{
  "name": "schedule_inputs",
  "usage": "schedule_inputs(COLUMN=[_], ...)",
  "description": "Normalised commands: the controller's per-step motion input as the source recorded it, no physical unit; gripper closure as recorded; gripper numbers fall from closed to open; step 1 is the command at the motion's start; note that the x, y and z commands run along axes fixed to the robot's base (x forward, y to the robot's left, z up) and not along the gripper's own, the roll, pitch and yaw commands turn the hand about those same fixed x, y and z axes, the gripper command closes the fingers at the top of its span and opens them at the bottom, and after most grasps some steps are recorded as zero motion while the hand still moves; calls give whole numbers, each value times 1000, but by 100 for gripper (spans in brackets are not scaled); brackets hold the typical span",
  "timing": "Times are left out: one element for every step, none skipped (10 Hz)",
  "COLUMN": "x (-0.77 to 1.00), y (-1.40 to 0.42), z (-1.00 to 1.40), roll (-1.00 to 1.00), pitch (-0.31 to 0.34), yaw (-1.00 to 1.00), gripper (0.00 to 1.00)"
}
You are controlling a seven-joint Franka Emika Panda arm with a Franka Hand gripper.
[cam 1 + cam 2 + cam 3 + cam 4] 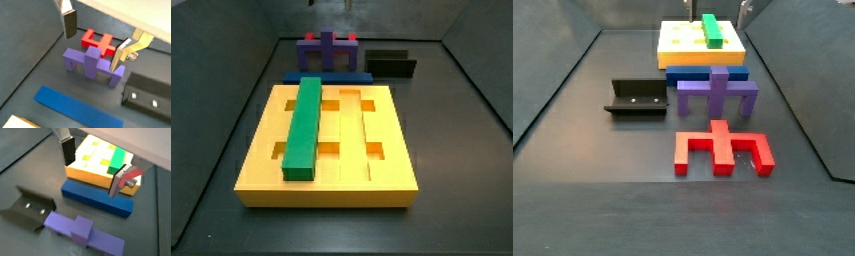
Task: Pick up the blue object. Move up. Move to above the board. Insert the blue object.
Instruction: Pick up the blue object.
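Note:
The blue object (95,199) is a long dark-blue bar lying flat on the floor against one short side of the yellow board (90,173). It also shows in a wrist view (75,106) and in both side views (302,77) (707,72). The board (385,150) (680,45) has a green bar (305,120) (711,30) (119,158) in one groove. My gripper (93,167) (95,37) is open and empty, well above the floor. In both wrist views the blue bar lies below it, beyond the fingertips (67,150) and touching neither.
A purple block stand (93,65) (83,230) (329,52) (716,95) stands beside the blue bar, away from the board. A red piece (98,41) (720,148) lies beyond it. The black fixture (150,95) (27,208) (392,63) (636,97) stands next to the stand. Dark walls enclose the floor.

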Motion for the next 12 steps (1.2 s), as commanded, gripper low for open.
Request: schedule_inputs(x=[0,0,0,0,0,0,0,-34,-46,0,0,0], y=[-289,-277,-337,-340,-280,-231,-209,-183,-111,-60,-49,-37], z=[-97,-106,-214,-220,-231,-263,-314,-366,-420,-511,-517,-460], roll=[-34,-21,3,7,17,57,93,119,120,36,14,-10], pitch=[-91,-77,0,0,0,1,29,67,44,39,49,0], yaw=[-886,-909,-900,-903,-934,-943,-937,-926,-980,-989,-983,-986], gripper=[0,0,0,0,0,0,0,0,0,0,0,0])
